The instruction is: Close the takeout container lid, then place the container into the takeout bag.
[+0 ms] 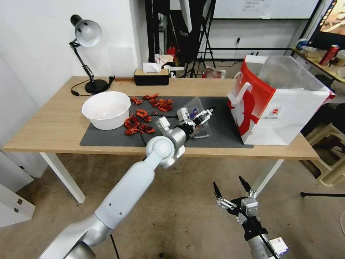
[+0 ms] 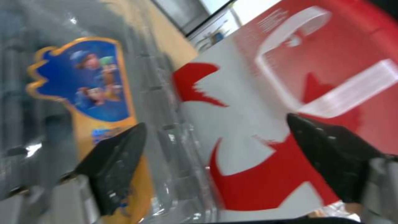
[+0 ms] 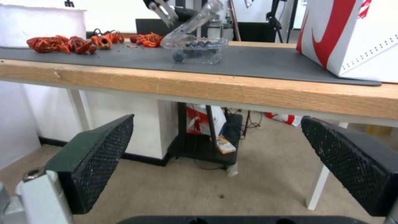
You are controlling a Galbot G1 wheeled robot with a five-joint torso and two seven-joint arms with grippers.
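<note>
The takeout container [image 1: 199, 126] is seen on the dark mat [image 1: 222, 122] of the desk [image 1: 57, 122], between the scattered red crayfish shells [image 1: 143, 115] and the takeout bag [image 1: 284, 104], which stands upright at the mat's right end with its mouth open. The lid [image 1: 194, 108] is raised at a slant over the berry-filled base and is not yet shut.

The left pincer [image 1: 203, 114] is held spread at the lid, 1 fingertip against the clear plastic beside the blue sticker [image 2: 83, 81], the other on the side towards the bag; nothing is pinched. The right pincer [image 1: 231, 190] is parked below the desk edge, spread wide and empty.

The clamshell is judged light, thin and springy: it would likely buckle under a hard squeeze and slide on the mat if pushed sideways. The smooth plastic looks slippery. The lid is probably best pressed down near its free edge, away from the hinge, until the rim snaps. For lifting, a hold across the 2 long sides of the closed box, low on the stiffer rim, seems safest, so that the berries are not crushed and the lid is not popped open.
</note>
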